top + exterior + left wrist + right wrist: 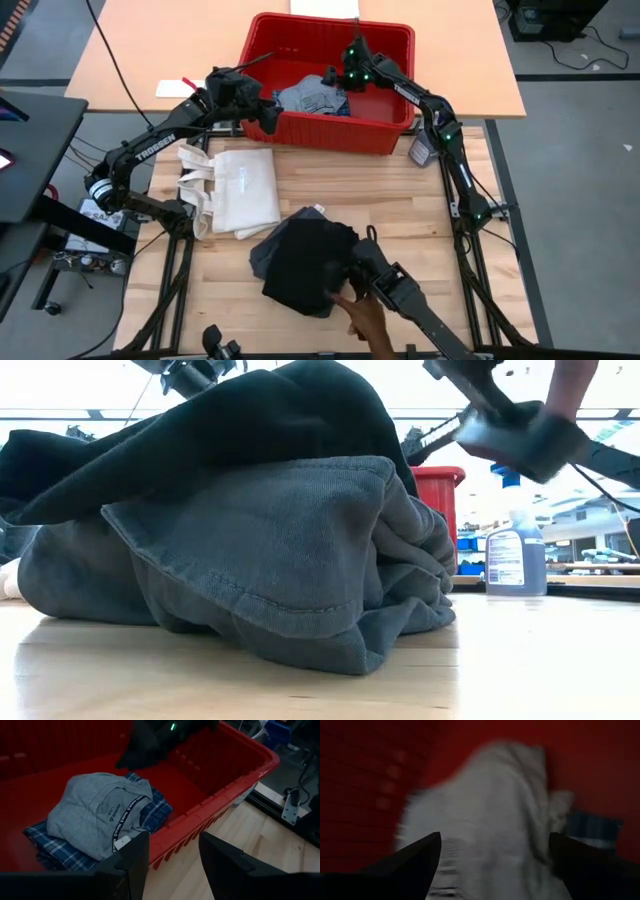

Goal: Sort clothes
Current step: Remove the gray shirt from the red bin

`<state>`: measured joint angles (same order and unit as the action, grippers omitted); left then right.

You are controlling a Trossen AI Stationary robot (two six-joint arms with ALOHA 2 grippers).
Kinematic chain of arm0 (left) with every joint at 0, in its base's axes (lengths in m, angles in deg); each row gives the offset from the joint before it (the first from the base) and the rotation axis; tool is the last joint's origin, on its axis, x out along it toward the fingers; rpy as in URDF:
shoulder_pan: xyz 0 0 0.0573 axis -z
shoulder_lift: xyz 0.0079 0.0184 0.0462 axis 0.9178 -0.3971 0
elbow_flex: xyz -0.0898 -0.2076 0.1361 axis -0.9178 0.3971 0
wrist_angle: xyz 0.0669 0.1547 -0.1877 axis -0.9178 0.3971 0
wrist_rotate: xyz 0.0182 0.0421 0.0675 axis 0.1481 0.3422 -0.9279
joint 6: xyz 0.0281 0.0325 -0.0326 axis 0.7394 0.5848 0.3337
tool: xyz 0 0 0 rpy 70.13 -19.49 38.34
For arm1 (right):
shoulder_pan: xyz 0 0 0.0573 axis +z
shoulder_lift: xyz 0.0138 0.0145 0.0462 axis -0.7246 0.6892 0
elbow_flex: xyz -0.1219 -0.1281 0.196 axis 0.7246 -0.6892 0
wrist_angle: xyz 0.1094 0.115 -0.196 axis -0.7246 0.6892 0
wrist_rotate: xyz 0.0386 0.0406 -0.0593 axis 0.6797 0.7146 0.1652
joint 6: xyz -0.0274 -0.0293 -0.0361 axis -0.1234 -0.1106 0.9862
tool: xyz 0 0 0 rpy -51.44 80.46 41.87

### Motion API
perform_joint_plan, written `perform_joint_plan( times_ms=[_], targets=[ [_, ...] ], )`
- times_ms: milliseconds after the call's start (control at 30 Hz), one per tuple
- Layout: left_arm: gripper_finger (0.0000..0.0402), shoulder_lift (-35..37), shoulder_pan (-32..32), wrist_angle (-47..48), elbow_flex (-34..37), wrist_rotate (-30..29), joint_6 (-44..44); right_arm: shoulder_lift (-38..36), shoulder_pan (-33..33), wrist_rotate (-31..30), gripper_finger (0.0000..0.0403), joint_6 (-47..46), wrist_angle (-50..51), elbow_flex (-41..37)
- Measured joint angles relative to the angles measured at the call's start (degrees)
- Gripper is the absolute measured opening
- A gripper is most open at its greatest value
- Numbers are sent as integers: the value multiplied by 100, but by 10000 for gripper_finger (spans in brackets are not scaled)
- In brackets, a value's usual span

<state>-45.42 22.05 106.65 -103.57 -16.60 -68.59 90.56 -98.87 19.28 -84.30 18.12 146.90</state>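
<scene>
Both of my tools are at the red plastic bin (300, 135), the right one with fingers spread, gripping nothing.

My left tool (172, 865) hangs over the bin's near rim; ahead of it a grey garment (97, 812) lies folded on the blue-and-white plaid piece (57, 850). My right tool (495, 857) hovers directly above that grey garment. Behind both, the dark charcoal-grey shorts (262, 255) and black piece (305, 262) lie heaped on the wooden counter (400, 215).

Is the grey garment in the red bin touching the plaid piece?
Touching. The left wrist view shows the grey garment lying directly on the blue-and-white plaid piece inside the red bin, plaid edges showing beneath it.
</scene>
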Motion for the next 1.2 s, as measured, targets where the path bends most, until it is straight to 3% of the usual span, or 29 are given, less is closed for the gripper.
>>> perform_joint_plan(
  times_ms=[367, 533, 700, 1000, 1200],
  targets=[
    [176, 0, 0, 7, -2, 0, 50, 16, 135, 442, 376, -131, -325, -736],
    [176, 2, 0, 11, -2, 0, 50, 16, 314, 1394, 373, -359, -1660, -926],
    [176, 2, 0, 20, -2, 0, 46, 39, 434, 1068, 354, -447, -1825, -937],
    [176, 4, 15, 44, -4, 2, 42, 202, 365, 777, 268, -394, -1621, -1134],
    [176, 4, 20, 100, -4, 49, 44, 202, 314, 669, 148, -317, -1611, -1141]
  ],
)
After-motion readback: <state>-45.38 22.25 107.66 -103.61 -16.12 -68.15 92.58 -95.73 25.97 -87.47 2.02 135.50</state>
